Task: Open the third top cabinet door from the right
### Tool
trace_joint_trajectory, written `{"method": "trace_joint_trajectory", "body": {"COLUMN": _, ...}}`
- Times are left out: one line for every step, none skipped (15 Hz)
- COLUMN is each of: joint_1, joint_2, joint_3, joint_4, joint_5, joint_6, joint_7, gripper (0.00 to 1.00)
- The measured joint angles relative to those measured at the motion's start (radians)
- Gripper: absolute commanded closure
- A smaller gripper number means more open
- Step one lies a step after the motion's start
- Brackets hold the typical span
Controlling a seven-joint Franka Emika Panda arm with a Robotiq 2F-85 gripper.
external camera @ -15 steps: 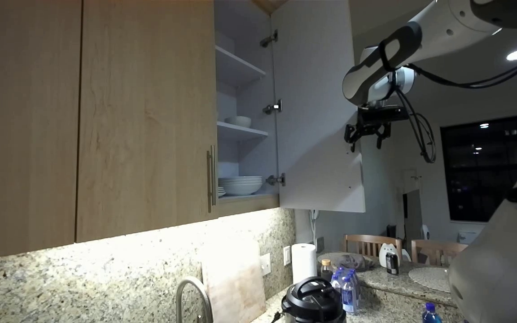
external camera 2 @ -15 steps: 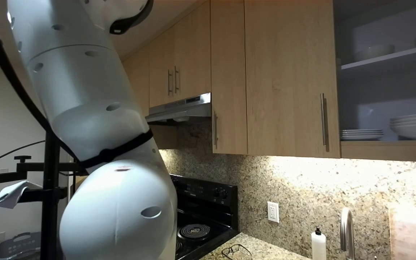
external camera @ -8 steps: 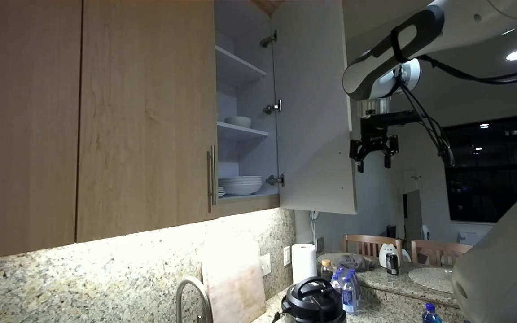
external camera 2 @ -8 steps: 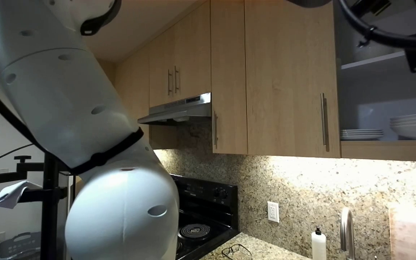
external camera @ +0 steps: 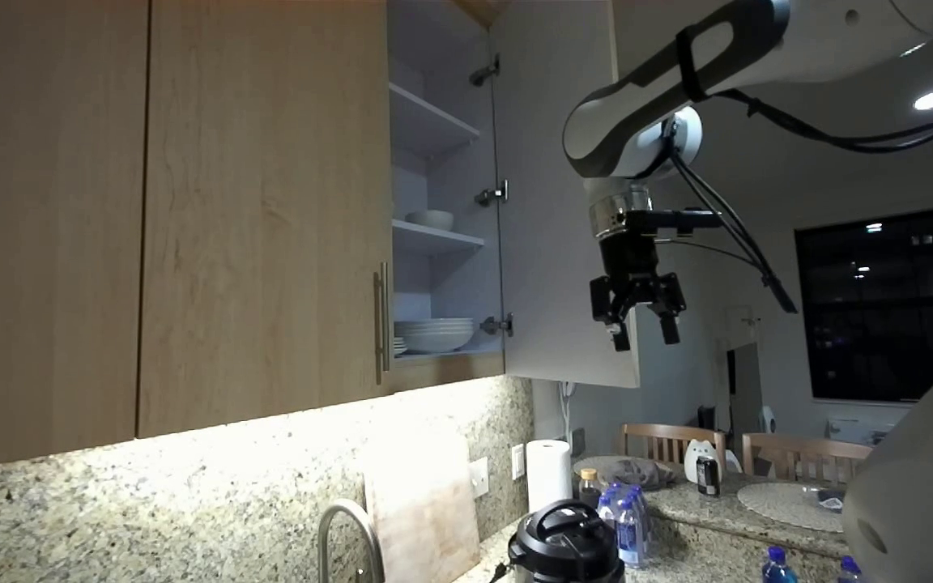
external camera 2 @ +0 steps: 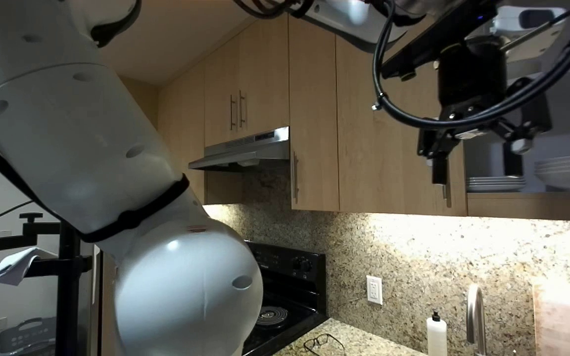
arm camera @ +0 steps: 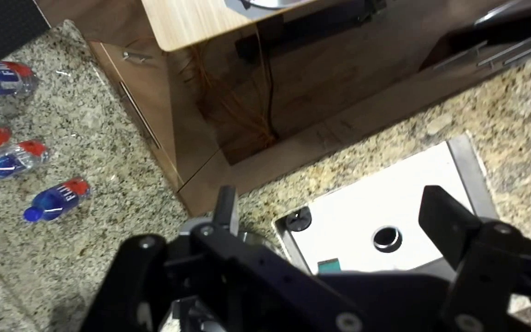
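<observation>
The open wooden cabinet door [external camera: 555, 243] stands swung out at the right end of the upper cabinets, showing its pale inner side. Left of the opening is a shut wide door [external camera: 272, 202] with a vertical bar handle [external camera: 385, 316]. A shut narrow door [external camera 2: 313, 99] with a handle [external camera 2: 294, 175] stands left of it. My gripper [external camera: 645, 335] points down, open and empty, in front of the open door in this view. In an exterior view the gripper [external camera 2: 477, 168] overlaps the wide door's handle. In the wrist view nothing is between the fingers [arm camera: 331, 205].
Shelves with bowls [external camera: 434, 334] and plates [external camera 2: 496, 184] show in the open cabinet. Below are a faucet [external camera 2: 475, 316], a soap bottle [external camera 2: 436, 336], a black-lidded cooker [external camera: 568, 538], a paper towel roll [external camera: 549, 478] and several water bottles [arm camera: 58, 199]. A range hood [external camera 2: 248, 148] juts out above the stove.
The open door swung slightly toward closed, mostly in the first half second. My gripper turned to point down, then moved left and lower, coming into sight in front of the cabinets.
</observation>
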Motion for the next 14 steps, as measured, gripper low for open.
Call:
{"method": "trace_joint_trajectory", "body": {"joint_1": 0.021, "joint_2": 0.001, "joint_3": 0.020, "joint_4": 0.000, "joint_5": 0.000, "joint_6": -0.031, "joint_7": 0.000, "gripper": 0.00}}
{"method": "trace_joint_trajectory", "body": {"joint_1": 0.041, "joint_2": 0.002, "joint_3": 0.039, "joint_4": 0.000, "joint_5": 0.000, "joint_6": -0.048, "joint_7": 0.000, "gripper": 0.00}}
{"method": "trace_joint_trajectory", "body": {"joint_1": 0.058, "joint_2": 0.002, "joint_3": 0.057, "joint_4": 0.002, "joint_5": -0.001, "joint_6": -0.054, "joint_7": -0.001, "gripper": 0.00}}
{"method": "trace_joint_trajectory", "body": {"joint_1": 0.075, "joint_2": 0.002, "joint_3": 0.073, "joint_4": 0.006, "joint_5": -0.004, "joint_6": -0.055, "joint_7": -0.007, "gripper": 0.00}}
{"method": "trace_joint_trajectory", "body": {"joint_1": 0.091, "joint_2": 0.002, "joint_3": 0.085, "joint_4": 0.015, "joint_5": -0.006, "joint_6": -0.051, "joint_7": -0.018, "gripper": 0.00}}
{"method": "trace_joint_trajectory", "body": {"joint_1": 0.107, "joint_2": 0.001, "joint_3": 0.094, "joint_4": 0.027, "joint_5": -0.008, "joint_6": -0.044, "joint_7": -0.031, "gripper": 0.00}}
{"method": "trace_joint_trajectory", "body": {"joint_1": 0.122, "joint_2": -0.002, "joint_3": 0.102, "joint_4": 0.040, "joint_5": -0.009, "joint_6": -0.032, "joint_7": -0.048, "gripper": 0.00}}
{"method": "trace_joint_trajectory", "body": {"joint_1": 0.136, "joint_2": -0.005, "joint_3": 0.106, "joint_4": 0.051, "joint_5": -0.009, "joint_6": -0.016, "joint_7": -0.064, "gripper": 0.00}}
{"method": "trace_joint_trajectory", "body": {"joint_1": 0.148, "joint_2": -0.010, "joint_3": 0.108, "joint_4": 0.061, "joint_5": -0.009, "joint_6": 0.000, "joint_7": -0.083, "gripper": 0.00}}
{"method": "trace_joint_trajectory", "body": {"joint_1": 0.160, "joint_2": -0.015, "joint_3": 0.109, "joint_4": 0.068, "joint_5": -0.009, "joint_6": 0.016, "joint_7": -0.102, "gripper": 0.00}}
{"method": "trace_joint_trajectory", "body": {"joint_1": 0.169, "joint_2": -0.020, "joint_3": 0.109, "joint_4": 0.073, "joint_5": -0.009, "joint_6": 0.032, "joint_7": -0.122, "gripper": 0.00}}
{"method": "trace_joint_trajectory", "body": {"joint_1": 0.176, "joint_2": -0.026, "joint_3": 0.109, "joint_4": 0.076, "joint_5": -0.009, "joint_6": 0.048, "joint_7": -0.141, "gripper": 0.00}}
{"method": "trace_joint_trajectory", "body": {"joint_1": 0.183, "joint_2": -0.032, "joint_3": 0.108, "joint_4": 0.077, "joint_5": -0.009, "joint_6": 0.062, "joint_7": -0.161, "gripper": 0.00}}
{"method": "trace_joint_trajectory", "body": {"joint_1": 0.189, "joint_2": -0.038, "joint_3": 0.107, "joint_4": 0.077, "joint_5": -0.009, "joint_6": 0.074, "joint_7": -0.181, "gripper": 0.00}}
